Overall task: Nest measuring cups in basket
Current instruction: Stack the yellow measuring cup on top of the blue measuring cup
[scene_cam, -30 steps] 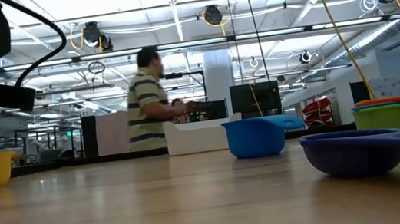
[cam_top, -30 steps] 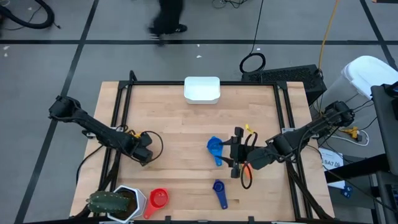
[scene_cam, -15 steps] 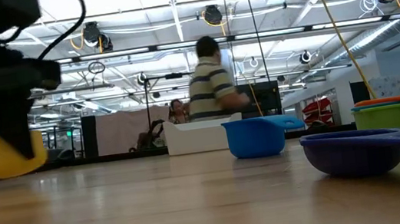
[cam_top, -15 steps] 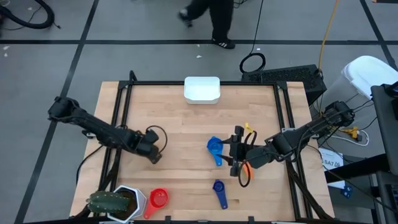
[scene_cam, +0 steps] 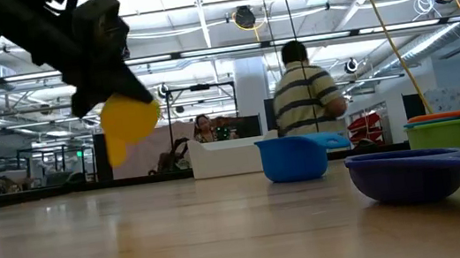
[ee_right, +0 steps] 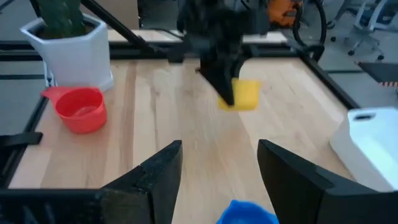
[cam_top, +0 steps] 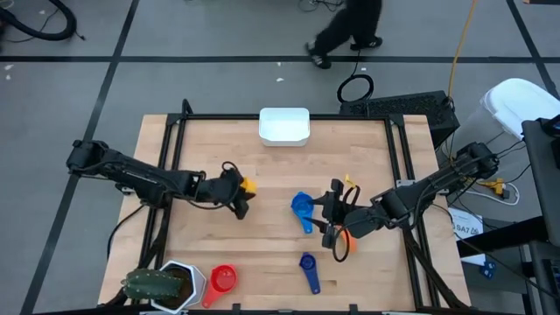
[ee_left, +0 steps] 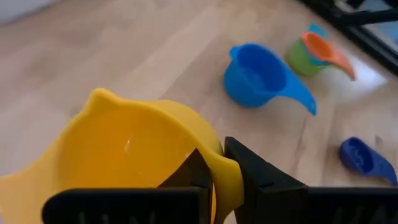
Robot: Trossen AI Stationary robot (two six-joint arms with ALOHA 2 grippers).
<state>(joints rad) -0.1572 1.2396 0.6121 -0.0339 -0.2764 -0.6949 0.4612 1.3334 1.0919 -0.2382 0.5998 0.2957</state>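
My left gripper (cam_top: pixel 238 194) is shut on a yellow measuring cup (cam_top: pixel 248 185), held in the air left of the table's middle; the cup also shows in the low view (scene_cam: pixel 129 120). A light blue cup (cam_top: pixel 302 210) stands on the table. Just right of it, my right gripper (cam_top: pixel 331 214) hovers open, nothing between its fingers (ee_right: pixel 163 174). An orange cup sits nested in a green one (ee_left: pixel 311 53) beside that gripper. A dark blue cup (cam_top: pixel 308 267) and a red cup (cam_top: pixel 223 282) lie near the front edge. The white basket (cam_top: pixel 284 125) rests at the far edge. My left gripper pinches the yellow cup's rim wall (ee_left: pixel 225 177), one finger (ee_left: pixel 196 174) inside the bowl and the other (ee_left: pixel 255 171) outside. The fingers slant downward from the table's left side. The cup is lifted clear of the table and tilted.
A white hexagonal pot with a green plant (cam_top: pixel 166 284) stands at the front left corner. A black frame (cam_top: pixel 262 116) runs along the table's edges. A person (scene_cam: pixel 302 97) walks beyond the far edge. Bare wood lies between the yellow cup and the basket.
My left gripper has risen and swung toward the table's right, tipping from steeply downward to a shallower slant. The yellow cup, which stood on the table a second ago, has been lifted clear and carried along. The person in the background has walked to the right.
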